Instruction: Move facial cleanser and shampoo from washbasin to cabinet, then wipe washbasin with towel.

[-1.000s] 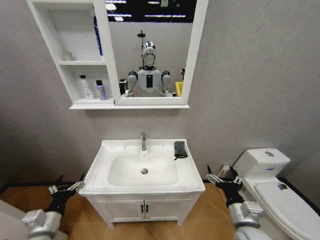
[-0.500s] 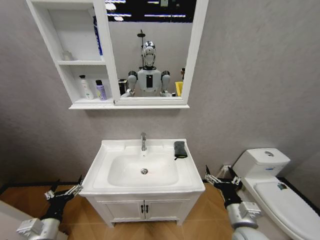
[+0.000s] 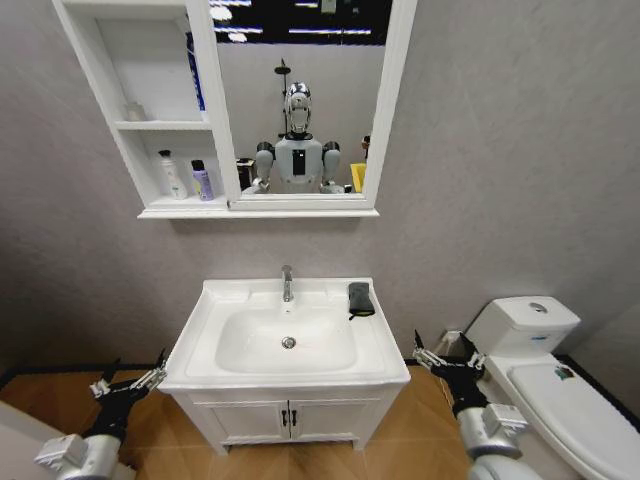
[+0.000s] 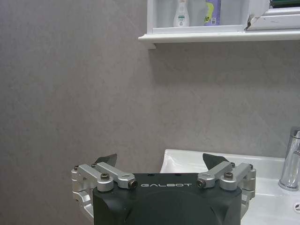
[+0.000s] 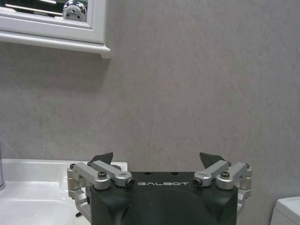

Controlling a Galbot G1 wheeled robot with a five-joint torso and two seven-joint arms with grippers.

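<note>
Glossy white washbasin (image 3: 370, 345) against grey mottled wall; dark folded towel (image 3: 361, 298) on its rim. Flanking it low: left gripper (image 3: 130, 382), right gripper (image 3: 443, 356), both spread wide, empty.

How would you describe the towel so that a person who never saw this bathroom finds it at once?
Find the white washbasin under the mirror. On its flat rim, just right of the chrome faucet, lies the towel. It is a small, dark, folded cloth, the only dark thing on the white top.
</note>
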